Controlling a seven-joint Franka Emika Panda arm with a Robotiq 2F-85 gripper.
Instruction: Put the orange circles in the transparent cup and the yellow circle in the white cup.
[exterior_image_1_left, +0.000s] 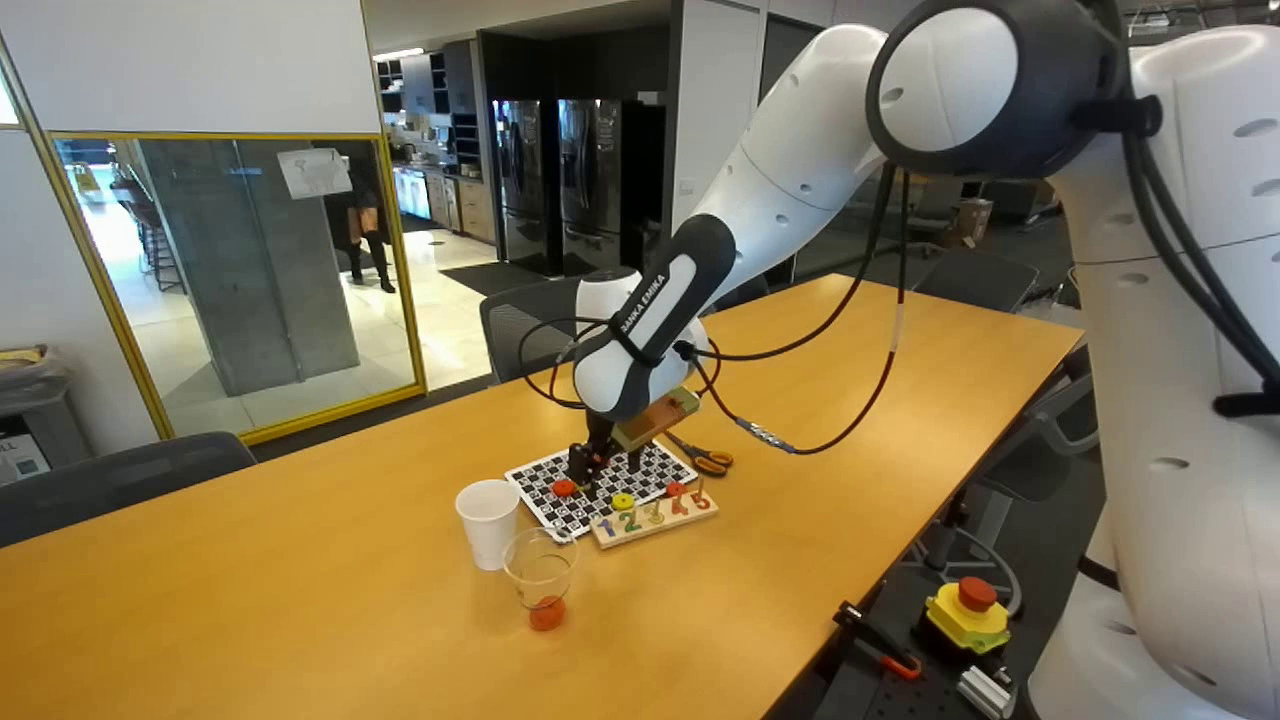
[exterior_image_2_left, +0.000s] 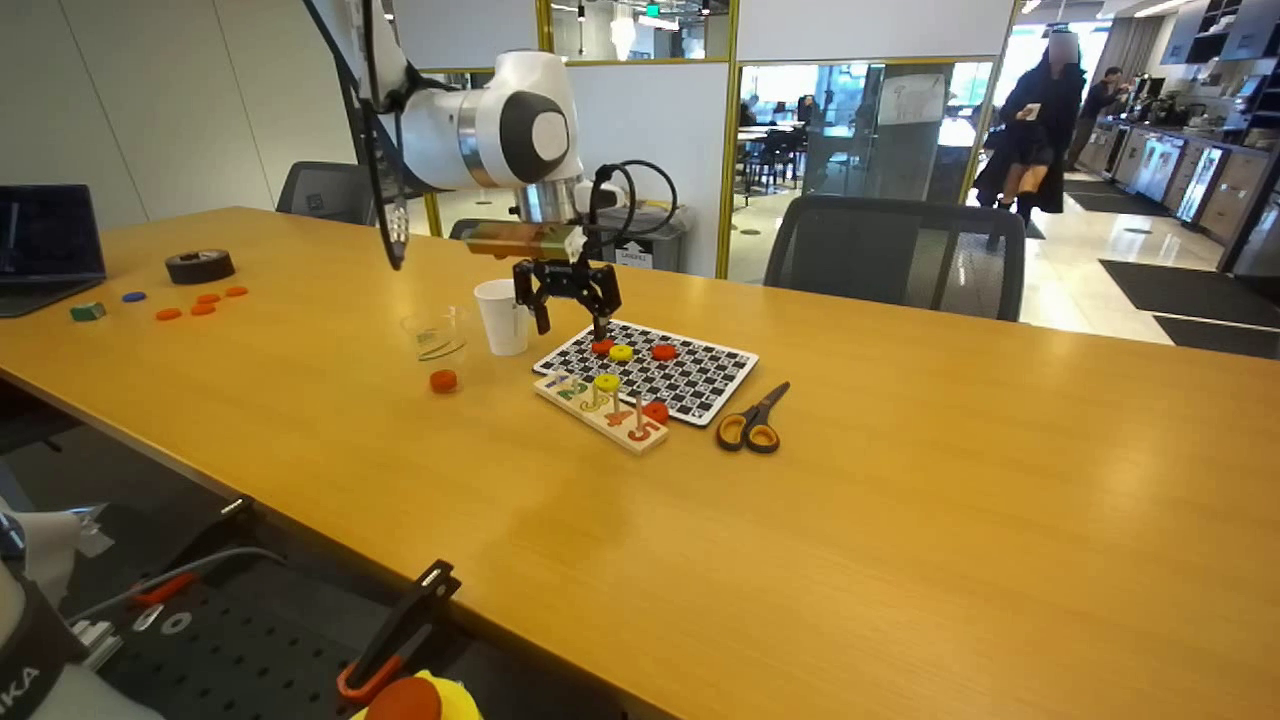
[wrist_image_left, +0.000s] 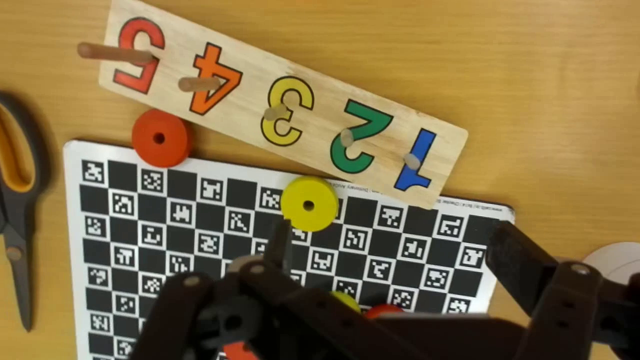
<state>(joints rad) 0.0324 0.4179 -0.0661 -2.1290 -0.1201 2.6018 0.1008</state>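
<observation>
Three orange circles (exterior_image_2_left: 664, 352) lie on or at the edge of the checkered board (wrist_image_left: 210, 215), and the coming move probably turns on the near orange circle (wrist_image_left: 383, 310), the one closest to the board's cup end. Round and flat, it has no long axis to match; what matters is that it comes midway between the fingertips. Above that same end of the board, the gripper (wrist_image_left: 392, 240) holds its fingers spread with nothing gripped, one over the squares, the other about at the board's edge on the side of the white cup (exterior_image_2_left: 502, 318). In the wrist view the circle falls sideways within the span of the fingers but lower than their tips, partly hidden by the gripper, so a shift across the board, away from the numbered peg strip (wrist_image_left: 283, 103), seems called for. In an exterior view the inner fingertip appears just over it, so the exact centring is unclear, and I cannot tell whether they touch. A yellow circle (wrist_image_left: 346, 301) sits just beside it, towards the board's middle, and may get in that finger's way. Off the board's cup end stands the transparent cup (exterior_image_1_left: 541, 570) with an orange piece (exterior_image_1_left: 547, 612) inside.
</observation>
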